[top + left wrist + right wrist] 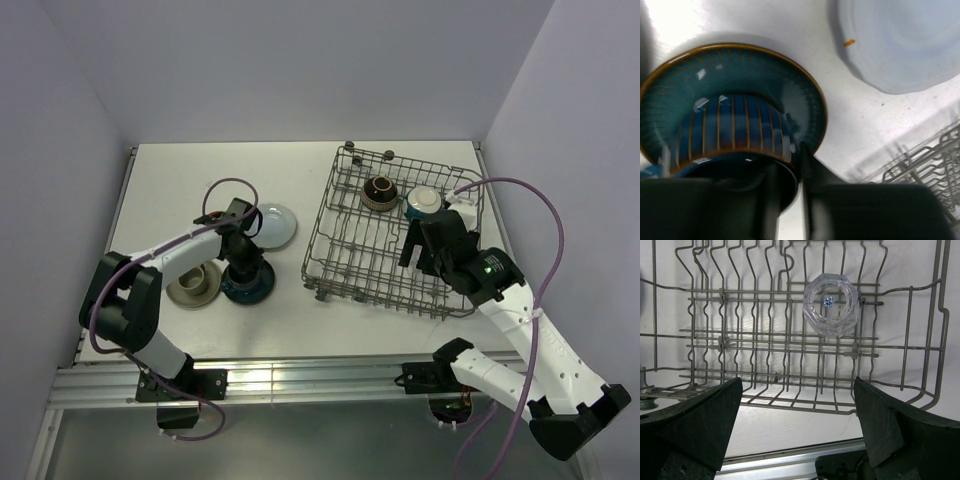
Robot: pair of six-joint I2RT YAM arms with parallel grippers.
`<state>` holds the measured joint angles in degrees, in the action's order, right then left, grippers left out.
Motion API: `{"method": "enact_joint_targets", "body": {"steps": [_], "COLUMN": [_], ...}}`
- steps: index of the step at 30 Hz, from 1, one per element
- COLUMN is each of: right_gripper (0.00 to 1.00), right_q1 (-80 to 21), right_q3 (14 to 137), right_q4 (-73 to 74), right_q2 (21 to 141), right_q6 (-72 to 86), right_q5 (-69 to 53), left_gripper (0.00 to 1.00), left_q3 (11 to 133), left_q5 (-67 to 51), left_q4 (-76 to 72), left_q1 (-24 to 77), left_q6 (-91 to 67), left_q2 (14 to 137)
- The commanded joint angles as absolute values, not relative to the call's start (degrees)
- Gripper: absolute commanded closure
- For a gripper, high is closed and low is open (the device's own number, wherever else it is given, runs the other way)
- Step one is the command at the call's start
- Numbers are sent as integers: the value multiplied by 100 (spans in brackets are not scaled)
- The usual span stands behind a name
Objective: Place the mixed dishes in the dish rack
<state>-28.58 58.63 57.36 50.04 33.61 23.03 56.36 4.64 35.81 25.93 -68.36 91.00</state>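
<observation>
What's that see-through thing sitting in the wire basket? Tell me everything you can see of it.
It is a clear glass cup, eight-sided outside and round inside, seen end-on, so mouth up or down is unclear. It rests on the grey wires inside the dish rack, among its prongs. Nothing grips it; the open right gripper is apart from it.

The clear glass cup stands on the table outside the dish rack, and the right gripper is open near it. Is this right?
Not quite. The clear glass cup is inside the dish rack, as the right wrist view shows. The right gripper is indeed open near it.
</observation>
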Motion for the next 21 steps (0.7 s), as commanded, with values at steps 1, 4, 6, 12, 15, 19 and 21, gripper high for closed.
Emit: {"method": "enact_joint_targets", "body": {"steps": [1, 4, 6, 12, 15, 19, 21], "right_gripper": [0, 0, 0, 0, 0, 1, 1], "right_q1": [-2918, -2953, -3006, -3243, -3340, -3392, -3419], "right_q3": [6135, 6161, 6187, 6232, 6144, 5881, 5731], "right_q4": [5862, 5889, 5915, 5784, 5443, 4651, 4178], "right_q2": [4869, 4869, 4878, 4896, 4808, 4466, 4360], "right_q6": [3463, 3489, 3542, 3507, 3376, 3182, 3094], "right_q5": [2540, 2523, 2549, 2347, 1926, 987, 310], "left_gripper": [81, 100, 100, 100, 100, 100, 100], "left_q3": [5572, 5581, 5651, 5888, 6090, 6091, 5793], "left_q5": [615, 737, 791, 607, 72, -1140, -2080], "left_q4": [3392, 3558, 3682, 4060, 3938, 3149, 2166], "left_q1": [2619, 2628, 2619, 2645, 2637, 2610, 2610], "left_q6": [-6794, -6812, -6794, -6706, -6680, -7039, -7592], "left_q2": [8922, 8624, 8438, 7297, 6690, 6066, 5951]}}
